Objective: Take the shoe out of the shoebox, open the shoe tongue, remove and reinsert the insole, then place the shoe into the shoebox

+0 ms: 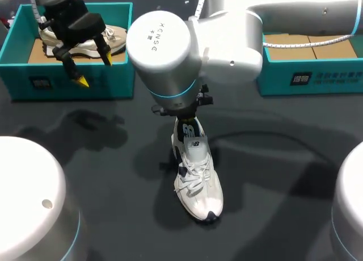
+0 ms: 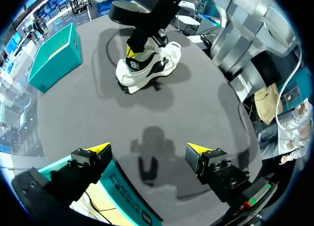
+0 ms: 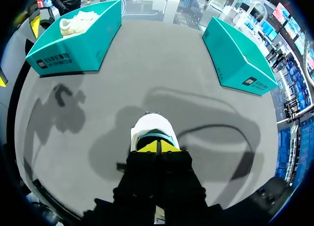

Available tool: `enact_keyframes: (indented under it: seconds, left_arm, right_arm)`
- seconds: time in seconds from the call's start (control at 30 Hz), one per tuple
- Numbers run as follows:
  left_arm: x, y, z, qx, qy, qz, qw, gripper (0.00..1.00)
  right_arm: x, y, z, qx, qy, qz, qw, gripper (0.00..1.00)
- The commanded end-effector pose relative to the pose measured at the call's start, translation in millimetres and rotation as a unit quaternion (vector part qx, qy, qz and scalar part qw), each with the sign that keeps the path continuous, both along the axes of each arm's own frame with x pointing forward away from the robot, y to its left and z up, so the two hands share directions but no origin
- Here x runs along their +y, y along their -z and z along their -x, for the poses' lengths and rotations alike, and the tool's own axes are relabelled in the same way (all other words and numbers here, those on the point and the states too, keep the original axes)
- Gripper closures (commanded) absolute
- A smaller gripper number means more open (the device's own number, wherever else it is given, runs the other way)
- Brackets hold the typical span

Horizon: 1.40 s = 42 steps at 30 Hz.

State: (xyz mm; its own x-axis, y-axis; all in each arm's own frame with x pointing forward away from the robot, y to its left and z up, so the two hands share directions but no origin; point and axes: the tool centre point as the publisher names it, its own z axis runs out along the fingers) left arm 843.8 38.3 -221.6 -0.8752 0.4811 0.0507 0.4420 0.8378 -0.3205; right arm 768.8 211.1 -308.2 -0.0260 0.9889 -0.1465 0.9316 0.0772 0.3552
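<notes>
**White shoe [image 1: 197, 179] stands out of its box as right tool [image 3: 157, 146] closes over its opening**

White with dark trim and laced up, the shoe stands upright on its sole in the middle of the dark grey worktop [image 1: 283, 204]. Its toe points toward the near edge and its heel toward the boxes at the back. The right arm reaches in past the middle, and its tool comes down on the shoe's opening at the heel end. The yellow tips are pressed together there. Whether they pinch any part of the shoe cannot be made out.

The left tool [image 1: 95, 70] hangs with its fingers spread wide above the front wall of a teal shoebox [image 1: 74, 85] at the back left, touching nothing. A beige shoe [image 1: 113, 35] lies inside that box on a brown cardboard floor.

A second teal shoebox [image 1: 306, 76] sits at the back right, well apart from the first, with brown cardboard showing inside it. The white shoe stands between the two boxes and nearer the front, touching neither.
</notes>
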Motion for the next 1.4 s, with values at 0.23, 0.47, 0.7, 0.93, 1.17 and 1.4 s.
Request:
enact_keyframes:
  seconds: [0.23, 0.47, 0.7, 0.93, 1.17, 1.4]
  left_arm:
    - [0, 0, -0.4, 0.000, 0.001, -0.001, 1.000, 0.00]
    - [0, 0, -0.4, 0.000, 0.001, -0.001, 1.000, 0.00]
    - [0, 0, -0.4, 0.000, 0.001, -0.001, 1.000, 0.00]
    - [0, 0, -0.4, 0.000, 0.001, -0.001, 1.000, 0.00]
    - [0, 0, -0.4, 0.000, 0.001, -0.001, 1.000, 0.00]
    - [0, 0, -0.4, 0.000, 0.001, -0.001, 1.000, 0.00]
  right_arm:
    - [-5, 32, -6.1, -0.014, 0.005, -0.016, 1.000, 1.00]
    - [-4, 51, -10.4, -0.013, -0.001, -0.024, 1.000, 1.00]
    - [-4, 74, -12.2, 0.008, -0.004, -0.018, 1.000, 1.00]
    - [-1, 70, -5.0, 0.005, -0.008, -0.014, 1.000, 1.00]
    - [4, 51, -4.3, -0.017, -0.017, 0.022, 0.999, 1.00]
    - [-3, 55, -12.2, -0.003, -0.014, 0.068, 0.998, 1.00]
